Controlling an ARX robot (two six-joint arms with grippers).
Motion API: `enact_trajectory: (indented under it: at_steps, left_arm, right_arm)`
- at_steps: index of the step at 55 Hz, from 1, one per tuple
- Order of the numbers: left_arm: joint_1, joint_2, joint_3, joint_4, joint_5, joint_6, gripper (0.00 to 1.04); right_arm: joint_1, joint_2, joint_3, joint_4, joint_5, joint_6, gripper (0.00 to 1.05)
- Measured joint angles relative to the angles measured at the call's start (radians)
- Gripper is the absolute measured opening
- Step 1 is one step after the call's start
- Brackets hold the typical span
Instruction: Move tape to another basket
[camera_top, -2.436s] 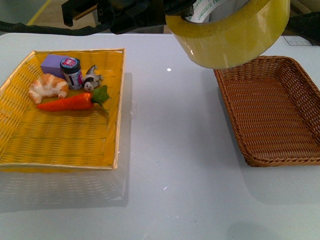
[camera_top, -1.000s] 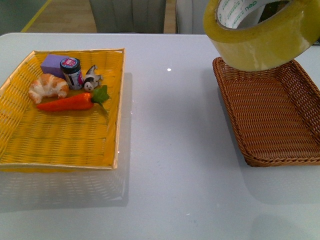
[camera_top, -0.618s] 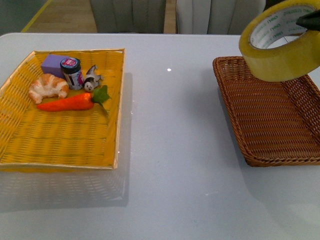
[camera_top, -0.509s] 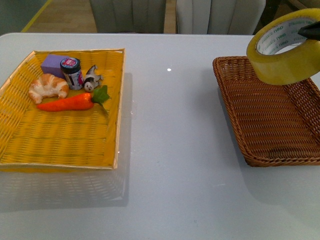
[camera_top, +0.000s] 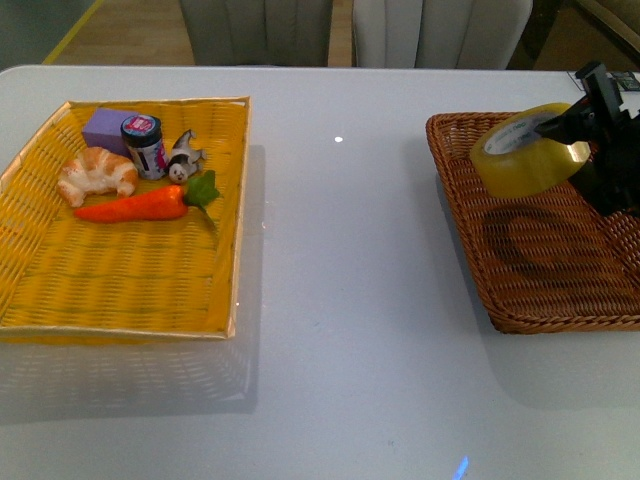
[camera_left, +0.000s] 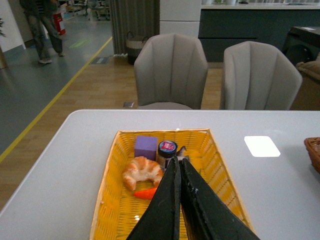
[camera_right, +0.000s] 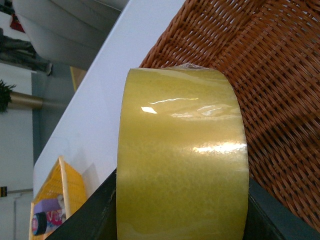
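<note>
**tape held over the wicker basket, not yet released**

the right tool (camera_top: 575, 135) is clamped on the roll of packing tape (camera_top: 522, 158). one finger reaches into the white core, so the roll hangs tilted by its wall. that grip should let it fall flat once the jaws part.

directly beneath the tool is the brown wicker basket (camera_top: 560, 270). the roll is over its far corner. a ring-shaped shadow on the weave suggests the tape is not resting on the bottom. lowering it a little before release would likely stop it rolling up the sloped side.

well away from this tool across the counter (camera_top: 340, 300) sits the yellow tray (camera_top: 120, 290), holding a croissant (camera_top: 97, 172), a carrot (camera_top: 135, 205) and a small jar (camera_top: 145, 145).

the left tool (camera_left: 177, 200) points toward that tray, fingers pressed together and holding nothing.
</note>
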Motion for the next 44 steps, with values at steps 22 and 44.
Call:
enact_trajectory:
  at_steps: [22, 44]
  left_arm:
    - [0.021, -0.168, -0.070, -0.084, 0.009, 0.000, 0.02]
    - [0.022, -0.345, -0.071, -0.252, 0.009, 0.000, 0.02]
  right_arm:
    - [0.031, 0.143, 0.107, -0.010, 0.065, 0.036, 0.47]
    - [-0.020, 0.140, 0.051, 0.011, 0.061, 0.032, 0.89]
